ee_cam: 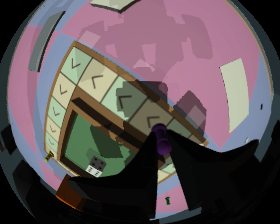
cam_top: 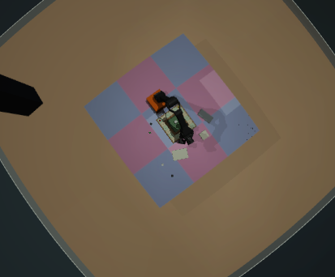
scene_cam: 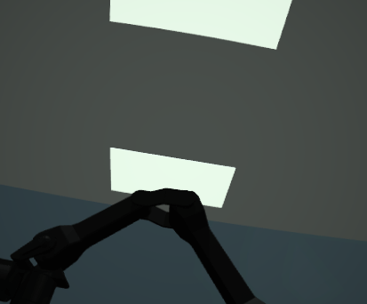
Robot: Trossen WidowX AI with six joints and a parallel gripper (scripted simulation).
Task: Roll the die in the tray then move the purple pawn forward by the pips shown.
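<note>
Gripper [ee_cam: 165, 144] clamped on the purple pawn [ee_cam: 163, 139], above the board's arrow track

From left in the wrist view: the die [ee_cam: 95, 165] lies in the green tray [ee_cam: 80, 144]; arrow squares [ee_cam: 124, 102] run rightward to the held pawn. Judged step: moving the pawn; next, set it on the counted square, then release

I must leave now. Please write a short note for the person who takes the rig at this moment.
Claw: shut on the purple pawn, held above the board's arrow squares.
Die: lying in the green tray, so the roll looks done; its pips are too small to read here.
Left: read the die, set the pawn down that many squares along the arrows, let go, pull the arm away. Other pawns stay untouched.
</note>
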